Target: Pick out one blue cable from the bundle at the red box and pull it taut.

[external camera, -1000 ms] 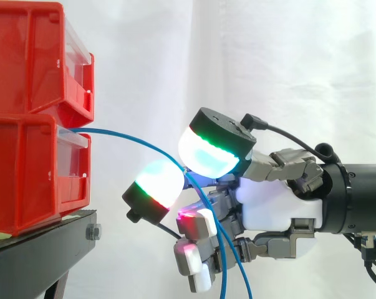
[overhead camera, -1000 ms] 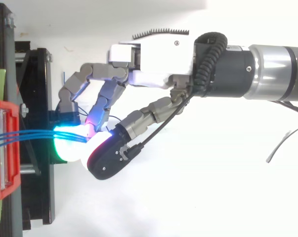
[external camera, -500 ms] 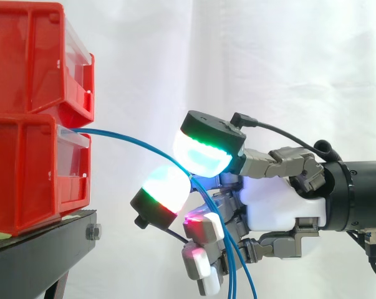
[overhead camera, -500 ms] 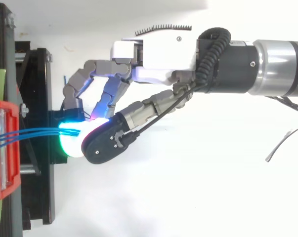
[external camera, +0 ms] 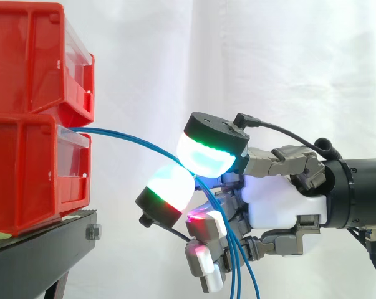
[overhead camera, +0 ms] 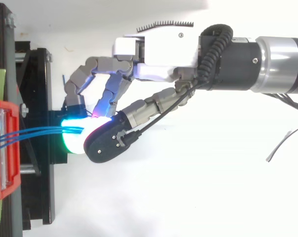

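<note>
Two red bins (external camera: 25, 62) sit stacked on a black stand (external camera: 44, 249) at the left. The robot hand (external camera: 281, 205) reaches in from the right. Its fingers are curled so that two thick glowing pads (external camera: 206, 156) pinch the blue cables (overhead camera: 40, 132), which run out of the front of the lower red box (external camera: 25, 174).

The biggest risk, as I judge it, is to the boxes. A hard pull could drag the lower red box forward on the stand, since I see nothing clamping it. Next, the robot hand may have caught too much. Several strands meet at the pads and I cannot tell how many lie between them, so the whole bundle could come taut instead of one cable. The smallest risk is that a thin strand slides through the rounded pads and never tightens.

The bins are glossy hard plastic, boxy, with clear front panels (external camera: 72, 162). The stand looks like matt black metal, with a bolt head (external camera: 93, 232) at its near edge. The robot hand has a smooth white palm shell and grey metal fingers. The pads are domed and translucent with black caps, glowing cyan, green and red. The cables are thin, smooth and flexible. They arc from the box to the pads, then hang in loose strands below the hand.
</note>
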